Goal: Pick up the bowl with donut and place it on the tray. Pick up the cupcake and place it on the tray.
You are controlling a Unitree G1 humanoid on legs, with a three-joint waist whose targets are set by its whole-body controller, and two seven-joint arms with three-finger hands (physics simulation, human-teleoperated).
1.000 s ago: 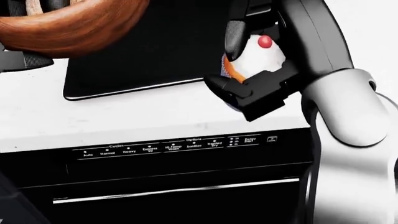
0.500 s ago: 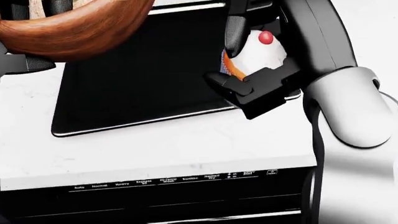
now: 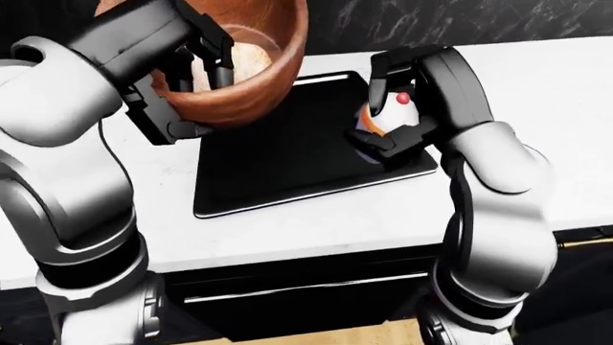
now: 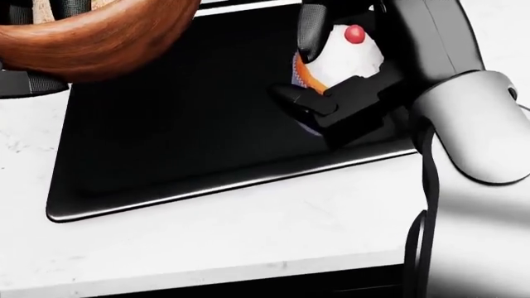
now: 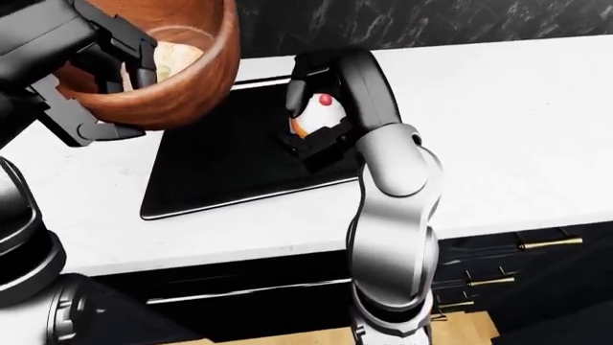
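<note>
A black tray (image 3: 287,162) lies on the white counter (image 3: 316,223). My left hand (image 3: 187,75) is shut on the rim of a brown wooden bowl (image 3: 259,72), held in the air over the tray's upper left corner; the pale donut (image 3: 244,57) shows inside. My right hand (image 3: 383,108) is shut on a white-frosted cupcake (image 3: 394,109) with a red cherry, hanging over the tray's right side. In the head view the cupcake (image 4: 348,59) sits between black fingers (image 4: 310,31) above the tray (image 4: 182,136).
Below the counter's edge is a dark dishwasher front (image 3: 287,287). Dark cabinet drawers with brass handles (image 5: 546,243) stand at the right. A dark marbled wall (image 5: 431,21) runs along the top. Wooden floor (image 3: 316,336) shows at the bottom.
The head view has shifted: the tray now fills more of it and the dishwasher panel has dropped out of the bottom. Both hands still hold their loads, now over the tray.
</note>
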